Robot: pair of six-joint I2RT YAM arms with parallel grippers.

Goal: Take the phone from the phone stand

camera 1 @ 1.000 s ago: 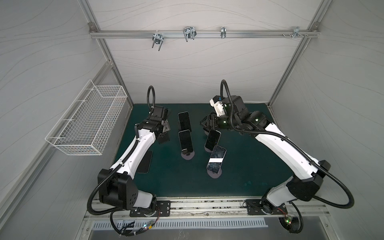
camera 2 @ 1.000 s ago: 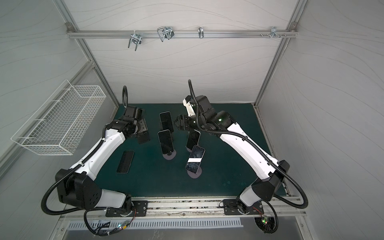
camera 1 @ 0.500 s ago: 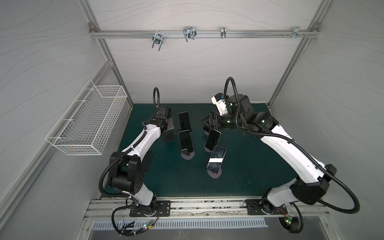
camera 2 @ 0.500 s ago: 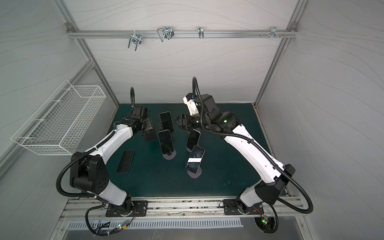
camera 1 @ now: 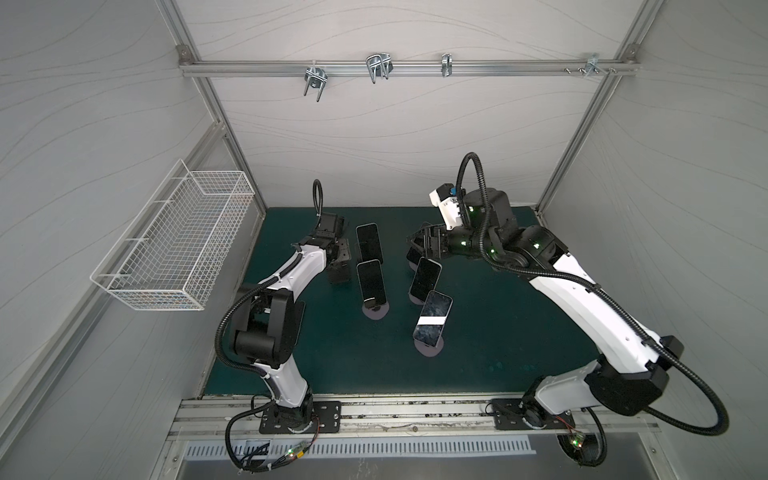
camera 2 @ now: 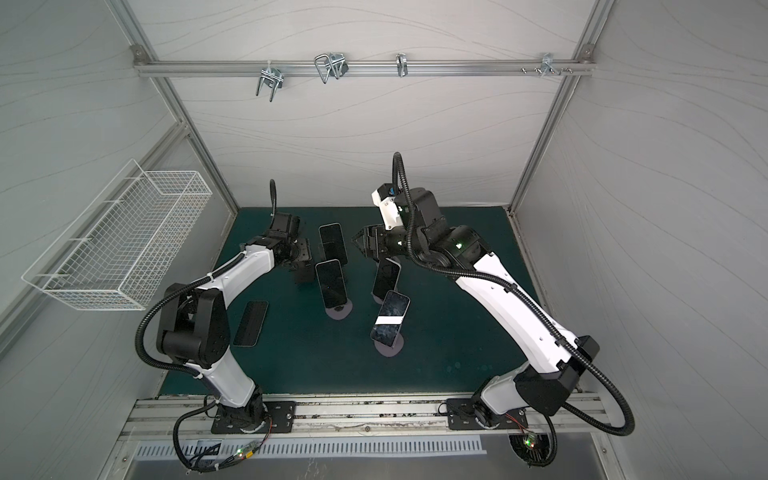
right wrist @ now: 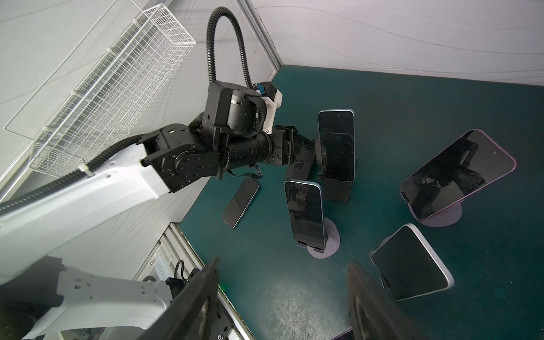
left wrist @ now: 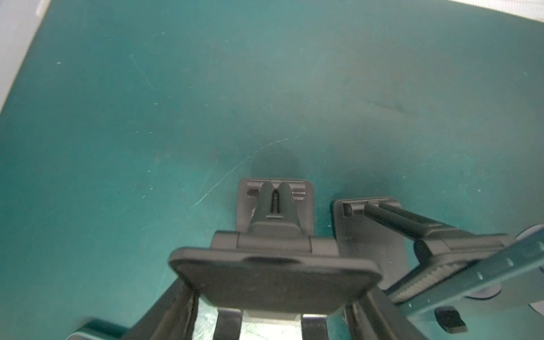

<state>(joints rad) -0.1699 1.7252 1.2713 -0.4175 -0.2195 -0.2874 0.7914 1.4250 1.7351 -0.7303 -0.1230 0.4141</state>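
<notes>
Several dark phones lean on stands in both top views: one [camera 1: 369, 243] at the back, one [camera 1: 372, 282] on a lilac round base, and two further right [camera 1: 424, 276] [camera 1: 432, 318]. My left gripper [left wrist: 270, 294] is shut on the back plate of an empty black phone stand [left wrist: 275, 206], a finger on each side. The top views show it [camera 2: 300, 259] left of the back phone. My right gripper [right wrist: 282, 265] is open with only mat between its fingers. It hangs [camera 1: 411, 245] above and behind the phone [right wrist: 459, 173] on a lilac base.
One phone [camera 2: 250, 323] lies flat on the green mat [camera 2: 457, 332] by the left arm. A white wire basket [camera 1: 174, 253] hangs on the left wall. A purple edge [right wrist: 343, 335] shows beside one right finger; I cannot tell what it is.
The left arm has folded, its elbow rising toward its base, while its gripper stays at the black stand. The right arm's wrist has lifted slightly.
</notes>
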